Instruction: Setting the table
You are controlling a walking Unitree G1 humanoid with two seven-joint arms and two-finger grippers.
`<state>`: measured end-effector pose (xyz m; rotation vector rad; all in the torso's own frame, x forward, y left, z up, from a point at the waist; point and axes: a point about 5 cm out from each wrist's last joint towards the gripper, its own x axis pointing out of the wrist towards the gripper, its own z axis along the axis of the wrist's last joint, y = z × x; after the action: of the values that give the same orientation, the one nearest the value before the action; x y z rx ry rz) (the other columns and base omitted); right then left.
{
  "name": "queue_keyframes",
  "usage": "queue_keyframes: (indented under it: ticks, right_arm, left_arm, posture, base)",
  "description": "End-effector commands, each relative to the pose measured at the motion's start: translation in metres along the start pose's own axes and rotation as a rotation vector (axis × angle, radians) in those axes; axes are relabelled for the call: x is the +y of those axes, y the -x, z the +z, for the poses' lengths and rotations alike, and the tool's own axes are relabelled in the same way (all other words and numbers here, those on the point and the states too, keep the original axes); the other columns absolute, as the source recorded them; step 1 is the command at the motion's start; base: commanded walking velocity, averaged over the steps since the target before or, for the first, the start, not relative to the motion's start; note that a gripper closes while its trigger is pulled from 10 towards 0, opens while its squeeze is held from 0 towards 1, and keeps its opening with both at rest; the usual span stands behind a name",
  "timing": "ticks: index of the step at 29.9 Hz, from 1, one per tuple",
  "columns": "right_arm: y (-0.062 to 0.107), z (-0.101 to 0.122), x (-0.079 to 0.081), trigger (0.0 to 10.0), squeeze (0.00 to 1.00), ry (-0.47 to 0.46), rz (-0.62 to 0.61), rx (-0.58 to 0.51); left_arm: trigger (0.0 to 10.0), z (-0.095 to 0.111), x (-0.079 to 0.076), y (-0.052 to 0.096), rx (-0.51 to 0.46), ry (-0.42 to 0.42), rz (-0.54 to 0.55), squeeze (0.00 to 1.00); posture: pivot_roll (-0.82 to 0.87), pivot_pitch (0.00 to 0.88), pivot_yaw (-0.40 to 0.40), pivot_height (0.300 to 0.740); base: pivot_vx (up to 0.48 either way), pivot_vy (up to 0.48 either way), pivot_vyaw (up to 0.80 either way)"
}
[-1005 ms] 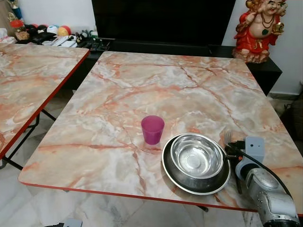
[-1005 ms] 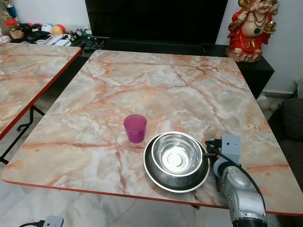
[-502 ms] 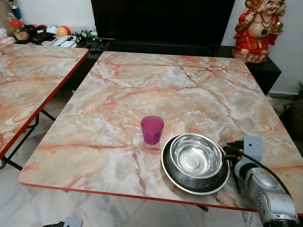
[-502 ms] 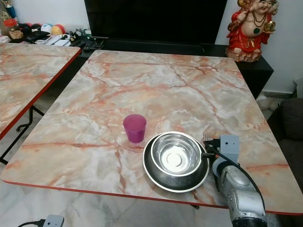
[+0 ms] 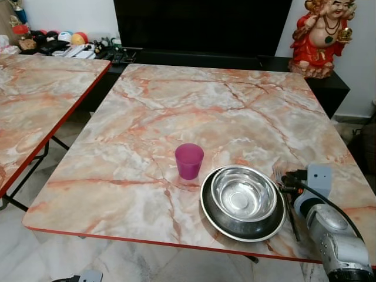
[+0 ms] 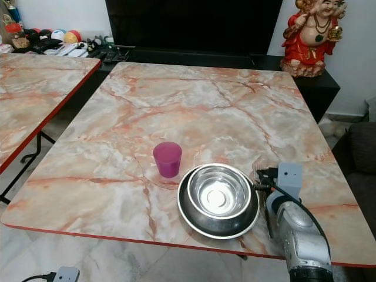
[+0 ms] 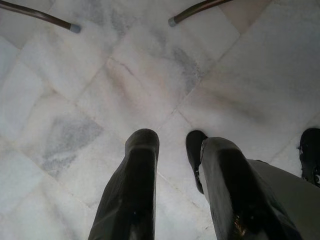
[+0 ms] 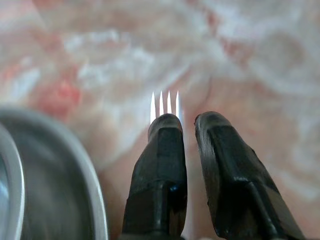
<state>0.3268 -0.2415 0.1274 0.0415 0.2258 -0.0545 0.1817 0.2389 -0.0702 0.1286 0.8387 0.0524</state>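
A pink cup (image 5: pixel 189 160) stands near the front of the marble table (image 5: pixel 205 111). Right of it a steel bowl (image 5: pixel 244 194) sits in a dark-rimmed steel plate (image 5: pixel 209 214). A fork (image 5: pixel 292 215) lies flat on the table just right of the plate, tines (image 8: pixel 165 102) pointing away from me. My right gripper (image 5: pixel 288 181) hovers low over the fork's upper part, its fingers (image 8: pixel 160 150) slightly open with the tines seen just beyond the left fingertip. My left gripper (image 7: pixel 172 140) hangs open over the floor.
A second marble table (image 5: pixel 35 100) stands to the left, with a gap of tiled floor (image 5: pixel 64 135) between. A red figurine (image 5: pixel 320 38) and a dark cabinet (image 5: pixel 200 26) are behind the table. The table's red front edge (image 5: pixel 147 239) is close to the plate.
My right arm has shifted a little to the right while the fork stayed put on the table, so more of its handle shows beside the plate.
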Motion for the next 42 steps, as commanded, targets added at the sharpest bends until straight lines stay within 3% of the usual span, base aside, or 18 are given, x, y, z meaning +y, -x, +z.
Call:
queue_keyframes:
  ticks: [1, 6, 12, 23, 35, 42]
  right_arm:
    - [0.002, 0.017, -0.003, 10.0, 0.00, 0.002, -0.014, -0.083]
    - [0.010, 0.054, -0.003, 10.0, 0.00, 0.021, -0.061, -0.328]
    - [0.024, 0.070, 0.000, 10.0, 0.00, 0.059, -0.072, -0.463]
    - [0.033, 0.066, 0.002, 10.0, 0.00, 0.038, -0.083, -0.519]
    - [0.031, 0.068, 0.007, 10.0, 0.00, 0.050, -0.076, -0.559]
    - [0.029, 0.067, 0.012, 10.0, 0.00, 0.050, -0.065, -0.569]
  left_arm:
    - [10.0, -0.007, 0.001, 0.002, 0.033, -0.003, 0.003, 0.00]
    - [10.0, -0.008, 0.002, 0.002, 0.033, -0.002, 0.006, 0.00]
    - [10.0, -0.010, 0.010, 0.004, 0.034, -0.002, 0.031, 0.00]
    - [10.0, -0.009, 0.010, 0.003, 0.036, 0.019, 0.038, 0.00]
    - [10.0, 0.002, 0.003, -0.001, 0.023, 0.036, 0.024, 0.00]
    - [10.0, 0.002, 0.005, -0.002, 0.023, 0.041, 0.031, 0.00]
  posture:
    - [-0.07, 0.123, 0.007, 0.740]
    - [-0.06, 0.118, 0.009, 0.740]
    - [-0.06, 0.099, 0.005, 0.740]
    - [-0.05, 0.042, -0.003, 0.740]
    - [-0.06, 0.000, 0.003, 0.740]
    - [-0.05, 0.000, 0.005, 0.740]
  base:
    - [0.000, 0.000, 0.00]
    - [0.000, 0.000, 0.00]
    - [0.000, 0.000, 0.00]
    - [0.000, 0.000, 0.00]
    - [0.000, 0.000, 0.00]
    - [0.000, 0.417, 0.00]
